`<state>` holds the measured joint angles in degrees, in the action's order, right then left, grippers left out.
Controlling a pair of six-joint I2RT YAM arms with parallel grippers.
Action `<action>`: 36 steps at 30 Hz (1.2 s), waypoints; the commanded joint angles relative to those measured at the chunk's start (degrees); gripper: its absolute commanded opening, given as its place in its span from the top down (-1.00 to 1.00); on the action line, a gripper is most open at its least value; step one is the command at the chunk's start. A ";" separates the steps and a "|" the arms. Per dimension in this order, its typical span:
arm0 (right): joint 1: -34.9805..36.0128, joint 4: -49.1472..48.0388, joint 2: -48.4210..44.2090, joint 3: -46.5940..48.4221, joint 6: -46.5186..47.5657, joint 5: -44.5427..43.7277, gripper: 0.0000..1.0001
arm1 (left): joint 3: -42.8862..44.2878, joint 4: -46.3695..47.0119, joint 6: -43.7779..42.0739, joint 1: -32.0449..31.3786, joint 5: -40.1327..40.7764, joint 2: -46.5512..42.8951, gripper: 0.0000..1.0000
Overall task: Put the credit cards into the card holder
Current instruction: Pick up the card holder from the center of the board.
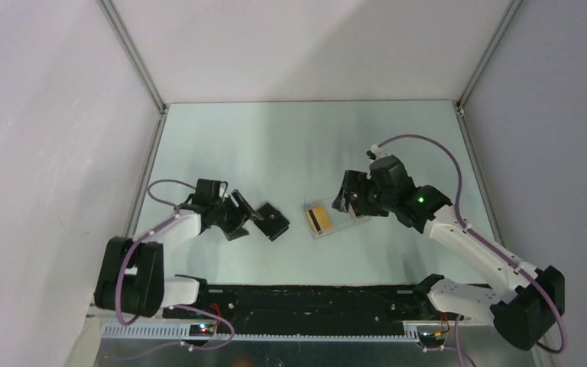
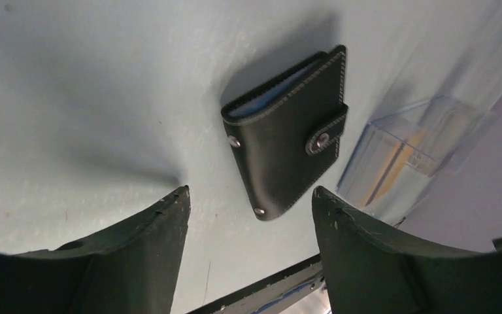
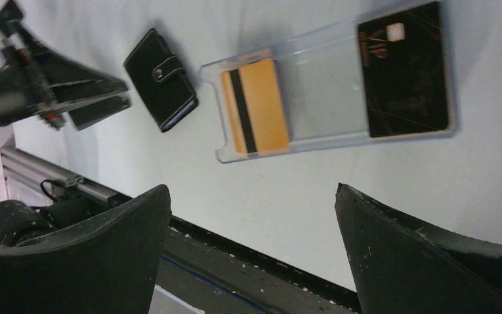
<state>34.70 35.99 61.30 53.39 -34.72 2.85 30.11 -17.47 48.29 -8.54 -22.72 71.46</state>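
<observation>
The holder (image 2: 287, 154) lay closed on the bench (image 1: 290, 145), its strap fastened, just ahead of the left gripper (image 2: 250, 191), whose jaws stood released and empty. Near it, a clear tray (image 3: 320, 85) held 2 cards: an orange card (image 3: 255, 108) and a black card (image 3: 403, 69). The right gripper (image 3: 251, 188) hovered over the tray, jaws wide, grasping nothing. No card was in either gripper, so this looked like the approach. The next move likely called for steadying and unfastening the holder, then pinching 1 thin card by its edge.
</observation>
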 commanded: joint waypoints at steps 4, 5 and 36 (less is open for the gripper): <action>4.33 -4.61 3.35 3.54 -1.82 0.30 -0.96 | -3.29 16.74 10.76 -3.24 -2.03 11.51 -0.33; 4.33 -4.63 3.31 3.55 -1.68 0.39 -0.95 | -3.15 18.03 11.21 -3.42 -2.08 13.62 -0.31; 6.11 -10.57 7.13 6.95 -1.54 16.41 -0.88 | 2.24 5.33 -1.47 -10.49 -0.64 -15.84 1.00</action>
<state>39.99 30.63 67.22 57.43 -35.38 12.86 29.17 -8.93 48.66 -16.73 -21.69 59.88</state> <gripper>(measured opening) 0.954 0.014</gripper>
